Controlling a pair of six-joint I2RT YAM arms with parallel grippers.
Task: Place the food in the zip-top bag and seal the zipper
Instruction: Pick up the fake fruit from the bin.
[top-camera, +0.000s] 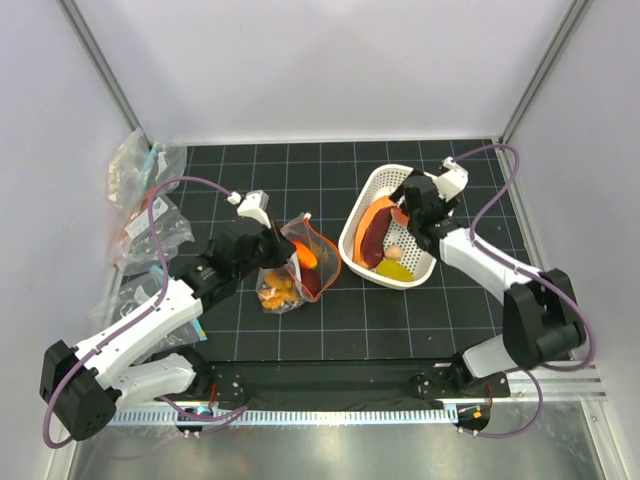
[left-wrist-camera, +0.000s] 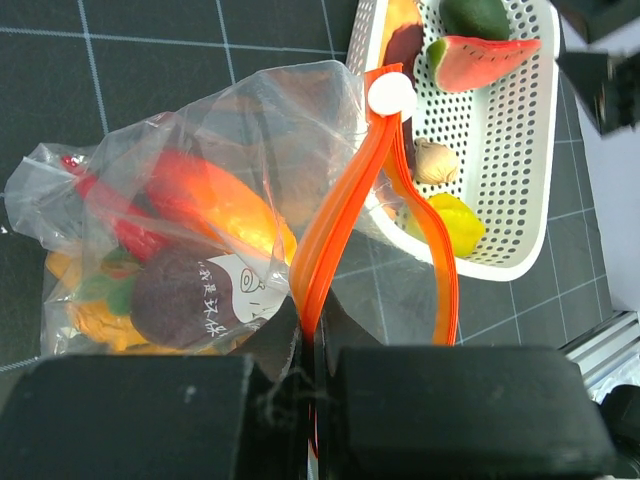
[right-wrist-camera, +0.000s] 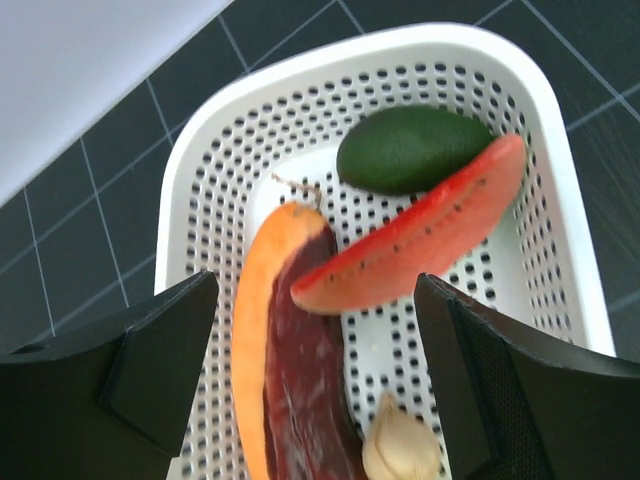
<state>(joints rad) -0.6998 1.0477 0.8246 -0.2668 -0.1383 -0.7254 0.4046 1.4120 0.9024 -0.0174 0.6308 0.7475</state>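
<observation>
The clear zip-top bag (top-camera: 295, 262) stands on the mat left of the white basket (top-camera: 372, 188). It holds several toy foods: red, orange and dark purple pieces (left-wrist-camera: 190, 250). My left gripper (left-wrist-camera: 318, 345) is shut on the bag's red-orange zipper (left-wrist-camera: 345, 205), whose white slider (left-wrist-camera: 392, 97) sits at the far end. The bag mouth gapes open. My right gripper (right-wrist-camera: 320, 330) is open above the basket (right-wrist-camera: 230, 150), over a watermelon slice (right-wrist-camera: 420, 240), an orange-and-maroon slice (right-wrist-camera: 290, 370), a green avocado (right-wrist-camera: 410, 148) and a garlic bulb (right-wrist-camera: 400, 450).
A yellow piece (top-camera: 393, 270) also lies in the basket. Several clear bags with teal marks (top-camera: 140, 210) lie piled at the mat's left edge by the wall. White walls close in the back and sides.
</observation>
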